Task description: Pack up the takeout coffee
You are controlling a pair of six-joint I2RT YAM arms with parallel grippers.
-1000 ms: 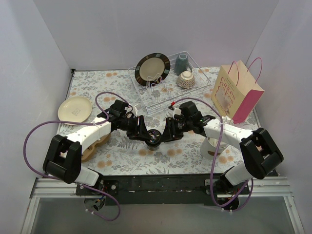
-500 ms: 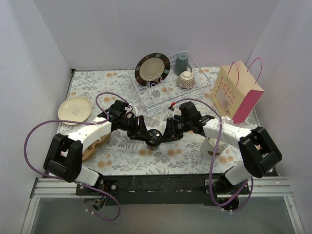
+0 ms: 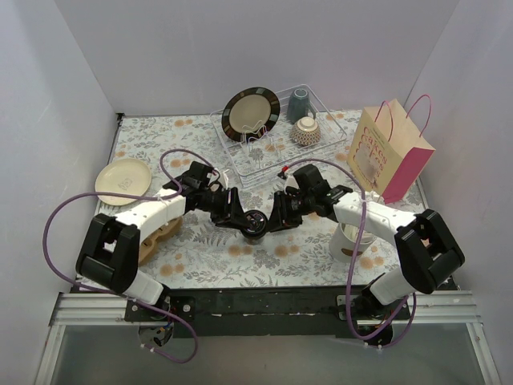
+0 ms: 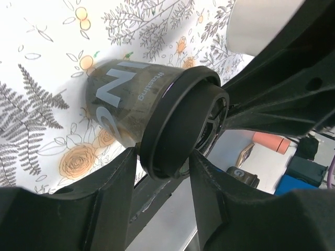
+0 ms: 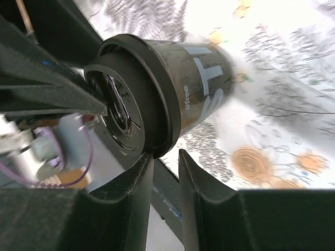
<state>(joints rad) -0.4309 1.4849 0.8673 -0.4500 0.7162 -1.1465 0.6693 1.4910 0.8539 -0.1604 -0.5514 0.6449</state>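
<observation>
Left hand [image 4: 163, 157] is closed on the takeout coffee cup [image 4: 123, 102], its fingers pressed to either side of the black lid [image 4: 180, 123]. Right hand [image 5: 165, 157] has drawn in to a narrow slot over the last second. The lid's rim sits right at that slot, but I cannot tell whether the fingers pinch it or only rest against it.

Since a second ago the cup has also shifted a little away from the arm bases, carried between both hands over the middle of the worktop [image 3: 204, 258]. I read this as the lid being seated or the cup being handed across. Packing itself is not yet done, as the cup is well apart from the paper bag [image 3: 391, 152].

That bag stands upright at the right rear with its mouth open, and I cannot see inside it. The lid hides whatever the cup holds. The clear dish rack [image 3: 333, 138] carries a dark-rimmed plate [image 3: 251, 114] on edge, a grey-blue mug [image 3: 299, 103] and a patterned bowl [image 3: 306, 131]. A white cup [image 3: 350, 241] sits by my right forearm, its contents too hidden to name.
</observation>
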